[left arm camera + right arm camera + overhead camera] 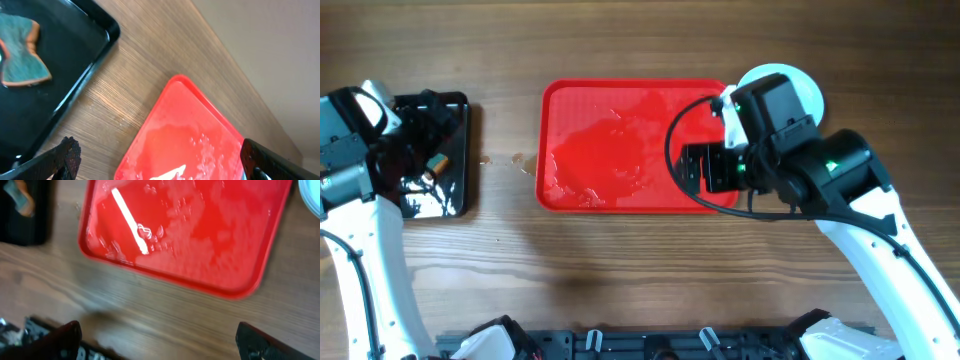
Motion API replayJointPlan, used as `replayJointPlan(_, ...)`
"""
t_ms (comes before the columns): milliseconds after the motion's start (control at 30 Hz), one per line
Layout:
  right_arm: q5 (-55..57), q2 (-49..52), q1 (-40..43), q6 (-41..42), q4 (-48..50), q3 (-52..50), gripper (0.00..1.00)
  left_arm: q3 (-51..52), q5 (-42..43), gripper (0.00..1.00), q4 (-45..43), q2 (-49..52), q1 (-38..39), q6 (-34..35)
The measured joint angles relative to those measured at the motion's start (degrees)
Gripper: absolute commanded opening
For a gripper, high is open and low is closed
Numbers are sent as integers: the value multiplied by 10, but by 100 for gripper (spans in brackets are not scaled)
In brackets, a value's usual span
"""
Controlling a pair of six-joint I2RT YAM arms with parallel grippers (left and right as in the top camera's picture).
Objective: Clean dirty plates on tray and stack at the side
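Observation:
The red tray (620,110) lies at the table's middle, wet and smeared, with no plate on it. It also shows in the left wrist view (190,130) and the right wrist view (200,235). The pale plates (802,88) sit beside the tray's far right corner, mostly hidden under my right arm, so I cannot tell how many there are. One rim shows in the right wrist view (312,192). My right gripper (708,168) (160,337) is open and empty above the tray's right part. My left gripper (420,135) (160,160) is open and empty over the black tray.
A glossy black tray (455,110) (75,75) stands at the left and holds a blue-green and orange sponge (435,165) (20,55). Small water drops (505,160) lie on the wood between the two trays. A dark rail runs along the table's front edge (650,345).

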State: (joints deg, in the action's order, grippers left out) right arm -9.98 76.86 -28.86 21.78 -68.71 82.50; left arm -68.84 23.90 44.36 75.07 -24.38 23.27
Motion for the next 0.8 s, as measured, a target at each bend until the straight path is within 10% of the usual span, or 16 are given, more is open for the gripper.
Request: replayJointPlan(800,42,-2,21,-70,27,-5,100,0,2,100,1,0,0,0)
